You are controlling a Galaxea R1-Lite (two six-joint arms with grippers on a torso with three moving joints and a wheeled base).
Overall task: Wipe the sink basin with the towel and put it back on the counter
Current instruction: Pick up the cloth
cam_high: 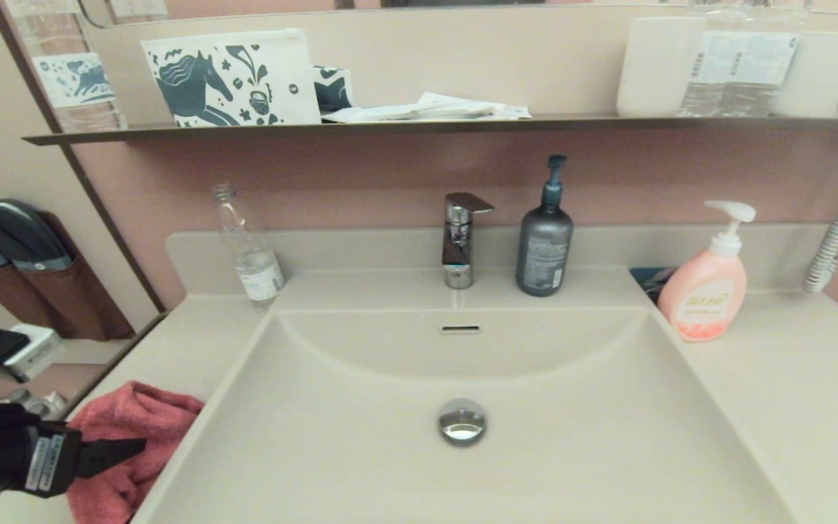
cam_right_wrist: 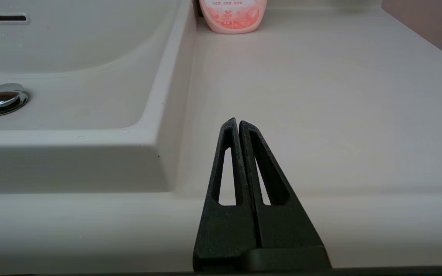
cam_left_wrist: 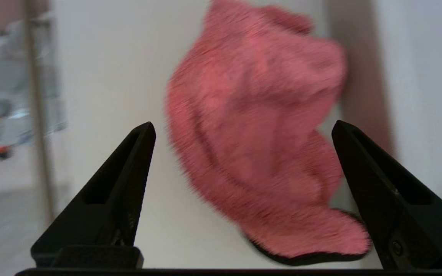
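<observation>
left gripper (cam_left_wrist: 244, 130): fingers spread wide above the towel, gripping nothing | towel (cam_high: 139, 429): crumpled on counter (cam_high: 172, 342), left of sink basin (cam_high: 550, 437) | right gripper (cam_right_wrist: 238, 123): parked low at the counter's front edge, fingers pressed together

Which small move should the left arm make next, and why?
Probably lower the left pincer onto the towel and close it. The jaws stand wide open, the towel lies bunched on the counter, and nothing is in the sink basin yet.
</observation>
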